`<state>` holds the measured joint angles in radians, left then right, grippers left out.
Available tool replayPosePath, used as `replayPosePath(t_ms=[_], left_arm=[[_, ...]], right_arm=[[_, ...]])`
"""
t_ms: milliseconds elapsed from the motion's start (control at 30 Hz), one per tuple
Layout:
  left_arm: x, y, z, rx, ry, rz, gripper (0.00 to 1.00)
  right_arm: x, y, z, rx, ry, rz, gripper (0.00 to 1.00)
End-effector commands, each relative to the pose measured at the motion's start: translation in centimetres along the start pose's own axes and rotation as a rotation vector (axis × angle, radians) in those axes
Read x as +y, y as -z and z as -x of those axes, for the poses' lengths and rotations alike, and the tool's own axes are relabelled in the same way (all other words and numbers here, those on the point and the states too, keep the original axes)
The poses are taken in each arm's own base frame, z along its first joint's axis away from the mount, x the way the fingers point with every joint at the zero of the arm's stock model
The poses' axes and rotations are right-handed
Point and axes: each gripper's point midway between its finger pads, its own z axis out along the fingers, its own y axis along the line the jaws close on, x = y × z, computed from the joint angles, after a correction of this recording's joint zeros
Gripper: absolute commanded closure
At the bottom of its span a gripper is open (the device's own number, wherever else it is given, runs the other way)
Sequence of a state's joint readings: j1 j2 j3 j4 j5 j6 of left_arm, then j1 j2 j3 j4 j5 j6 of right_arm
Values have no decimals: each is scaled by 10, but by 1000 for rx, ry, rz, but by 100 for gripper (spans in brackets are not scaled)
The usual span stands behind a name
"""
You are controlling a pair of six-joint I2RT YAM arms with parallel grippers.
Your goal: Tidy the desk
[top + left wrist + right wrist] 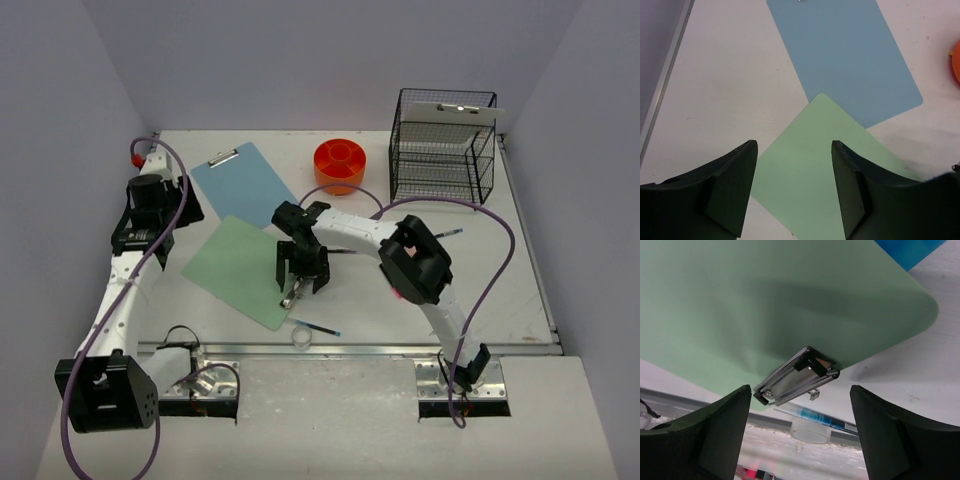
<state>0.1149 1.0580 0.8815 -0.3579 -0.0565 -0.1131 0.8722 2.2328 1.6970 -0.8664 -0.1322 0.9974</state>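
On the white desk (450,290) between lavender walls, the right gripper (303,283) hangs with jaws spread and empty above the metal clip (797,375) of a green clipboard (240,268), judged light, stiff, slick and best seized at that clip end, while the left gripper (795,150) is likewise released.

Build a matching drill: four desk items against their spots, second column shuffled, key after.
1. blue clipboard
2. green clipboard
3. orange container
4. wire rack

A. far right corner
B. clip toward the front edge of the desk
C. far middle, standing alone
D. far left, clip toward the back wall

Pairs: 1-D, 2-B, 3-C, 4-A
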Motion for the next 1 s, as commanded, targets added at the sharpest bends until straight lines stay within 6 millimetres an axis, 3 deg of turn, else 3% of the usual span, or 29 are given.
replayPosePath(t_ms=[0, 133, 500, 700, 867, 967], left_arm=[[4, 1, 11, -50, 20, -17, 41], [11, -2, 8, -40, 27, -5, 41], [18, -6, 1, -26, 37, -8, 41], [18, -8, -2, -11, 44, -10, 42], [17, -9, -1, -9, 45, -14, 42], [17, -8, 1, -9, 46, -13, 42]], right_arm=[[-5, -3, 7, -29, -39, -40, 19], [-7, -11, 11, -24, -51, -51, 21], [-6, -5, 36, -38, -125, 10, 53], [5, 14, 62, -63, -162, 112, 69], [22, 35, 86, -95, -155, 243, 94], [29, 50, 92, -112, -136, 294, 100]])
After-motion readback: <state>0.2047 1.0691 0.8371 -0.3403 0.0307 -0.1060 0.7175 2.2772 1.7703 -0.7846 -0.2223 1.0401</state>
